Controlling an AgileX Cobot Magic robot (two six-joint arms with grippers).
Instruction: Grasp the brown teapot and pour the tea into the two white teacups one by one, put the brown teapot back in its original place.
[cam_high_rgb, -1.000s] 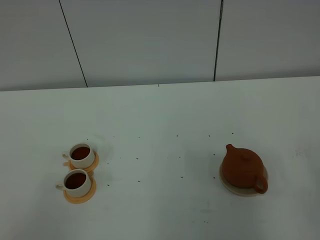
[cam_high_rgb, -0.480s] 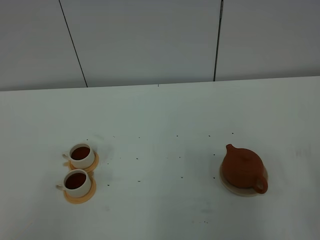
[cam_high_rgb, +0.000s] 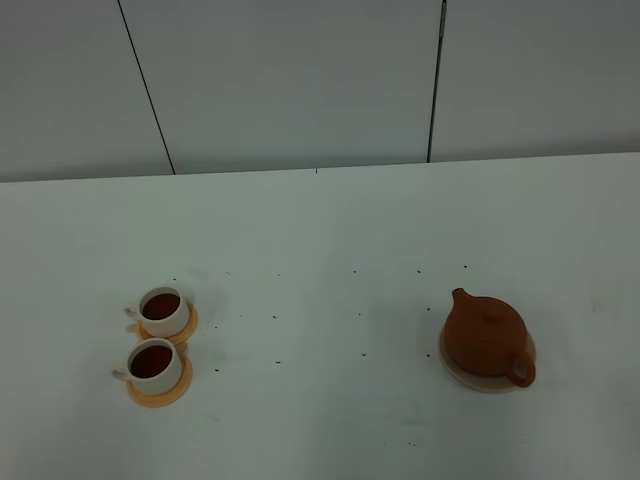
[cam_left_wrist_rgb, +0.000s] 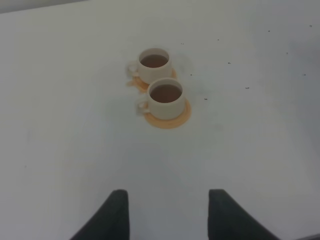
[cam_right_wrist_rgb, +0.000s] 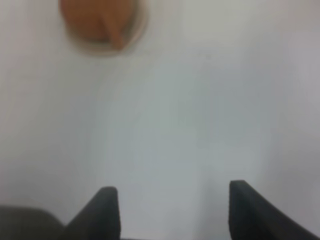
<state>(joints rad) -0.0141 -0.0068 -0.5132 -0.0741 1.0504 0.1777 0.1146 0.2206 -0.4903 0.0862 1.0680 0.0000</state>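
teapot (cam_high_rgb: 487, 337) upright on its tan disc (cam_high_rgb: 450, 362) toward the tabletop's (cam_high_rgb: 320, 230) right front, spout to the rear left, handle to the front right. two cups (cam_high_rgb: 157, 344), each filled with dark tea and each on an orange coaster (cam_high_rgb: 160, 392), sit together toward the left front, well apart from the teapot. my left gripper (cam_left_wrist_rgb: 167, 212) and my right gripper (cam_right_wrist_rgb: 170, 210) hang over bare tabletop, jaws spread, holding nothing.

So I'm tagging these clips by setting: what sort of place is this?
Probably a lab or test bench staged as a tea setting, not a home: a bare white tabletop, a plain grey panelled wall, and only a reddish-brown clay teapot and two small white teacups of tea.
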